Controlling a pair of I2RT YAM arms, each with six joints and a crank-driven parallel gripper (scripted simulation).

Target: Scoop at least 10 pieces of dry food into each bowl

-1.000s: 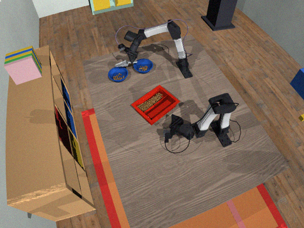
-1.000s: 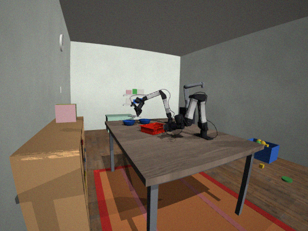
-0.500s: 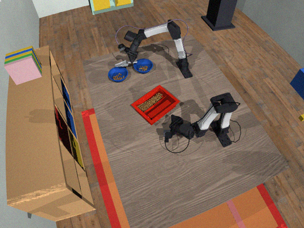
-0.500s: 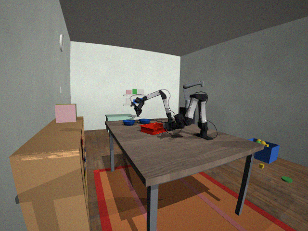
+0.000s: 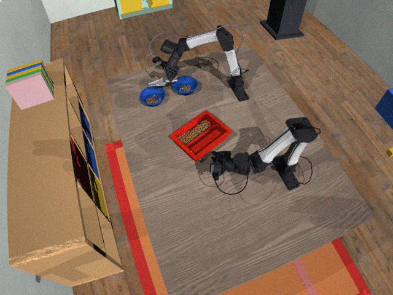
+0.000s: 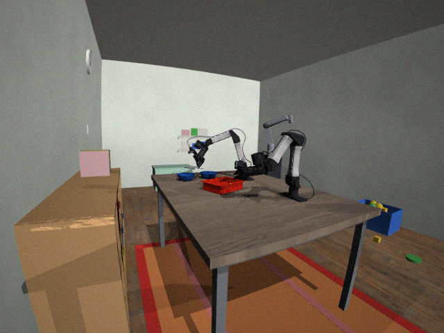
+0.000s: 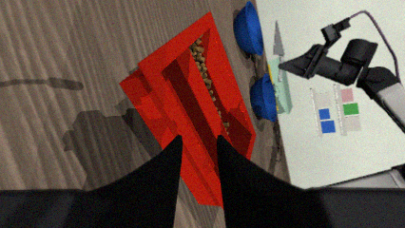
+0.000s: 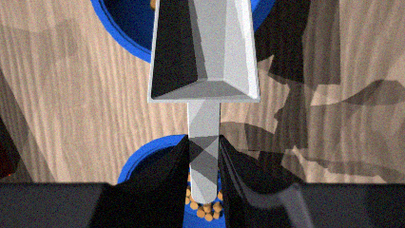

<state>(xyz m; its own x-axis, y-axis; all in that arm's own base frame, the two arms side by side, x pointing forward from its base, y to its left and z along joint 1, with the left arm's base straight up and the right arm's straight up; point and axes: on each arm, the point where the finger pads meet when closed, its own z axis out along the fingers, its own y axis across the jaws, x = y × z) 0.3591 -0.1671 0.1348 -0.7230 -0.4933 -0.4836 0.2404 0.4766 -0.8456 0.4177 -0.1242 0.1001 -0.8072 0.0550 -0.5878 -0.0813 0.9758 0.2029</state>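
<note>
Scoop (image 5: pixel 157 83) (image 6: pixel 193 167) (image 7: pixel 279 43) (image 8: pixel 209 52) found raised above the worktop (image 5: pixel 241 222) (image 6: pixel 279 215) (image 7: pixel 48 47) (image 8: pixel 71 95), gripped by its handle in the right arm's end effector (image 5: pixel 171 80) (image 6: pixel 198 166) (image 7: pixel 281 66) (image 8: pixel 204 138). The fingers of that unit are closed against both sides of the handle, part-way along it. The inner faces of the pan show bare in the wrist view.

The pan extends toward one blue bowl (image 5: pixel 152 96) (image 6: pixel 185 177) (image 7: pixel 248 28) (image 8: pixel 121 35), while the handle's free end lies above the second blue bowl (image 5: pixel 185 85) (image 6: pixel 208 175) (image 7: pixel 263 97) (image 8: pixel 143 152). Both bowls stand upright on the worktop, near each other and apart. Each contains a cluster of light brown food pieces; an exact count cannot be certified from these views.

The red box (image 5: pixel 221 125) (image 6: pixel 224 186) (image 7: pixel 228 71) (image 8: pixel 7 163) rests on the worktop between the bowls and the left arm. A divider separates it into two compartments, and the bulk food (image 5: pixel 193 131) (image 7: pixel 204 71) occupies the compartment nearer the bowls.

The left arm's end effector (image 5: pixel 214 155) (image 6: pixel 237 173) (image 7: pixel 200 139) is positioned near the box's corner, on the side away from the bowls. Its fingers stand slightly open with a narrow gap and have hold of nothing. Contact with the box cannot be determined.
</note>
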